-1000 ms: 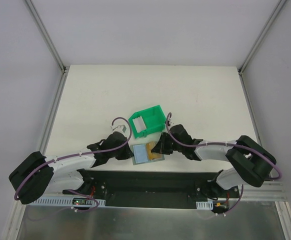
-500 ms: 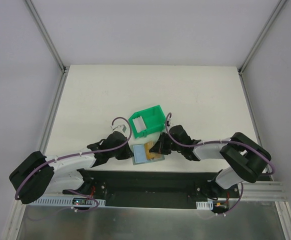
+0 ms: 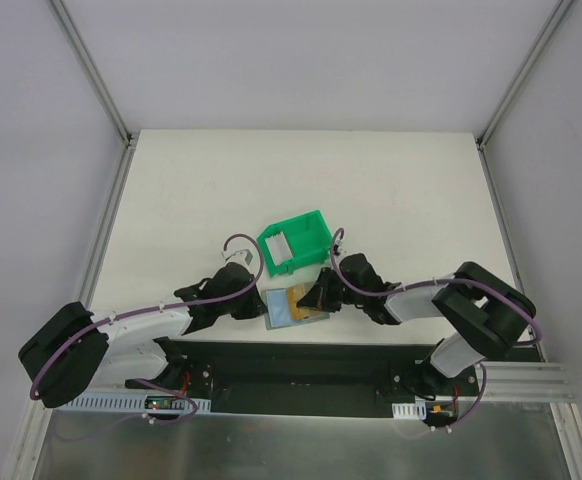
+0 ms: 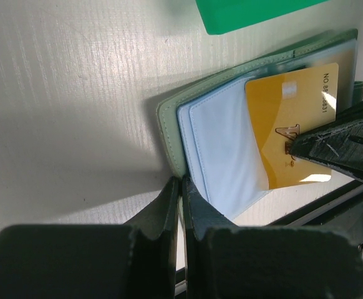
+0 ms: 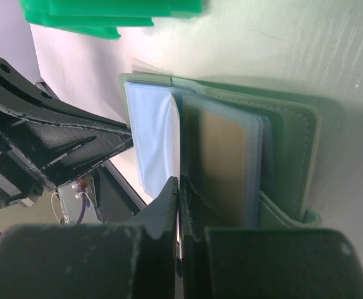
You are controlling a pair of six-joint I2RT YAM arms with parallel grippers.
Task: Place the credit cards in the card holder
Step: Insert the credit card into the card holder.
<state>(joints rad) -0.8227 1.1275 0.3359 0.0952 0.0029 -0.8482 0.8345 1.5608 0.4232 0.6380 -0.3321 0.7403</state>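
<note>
One orange card [image 4: 294, 124] in card holder [image 4: 169, 128]

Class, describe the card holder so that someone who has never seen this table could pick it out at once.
On the white table, find the bright green bin near the middle. Directly below it in the top view lies the card holder. Unlike the boxy bin, it is a flat grey-green wallet lying open, with a pale blue leaf and an orange card inside.
</note>
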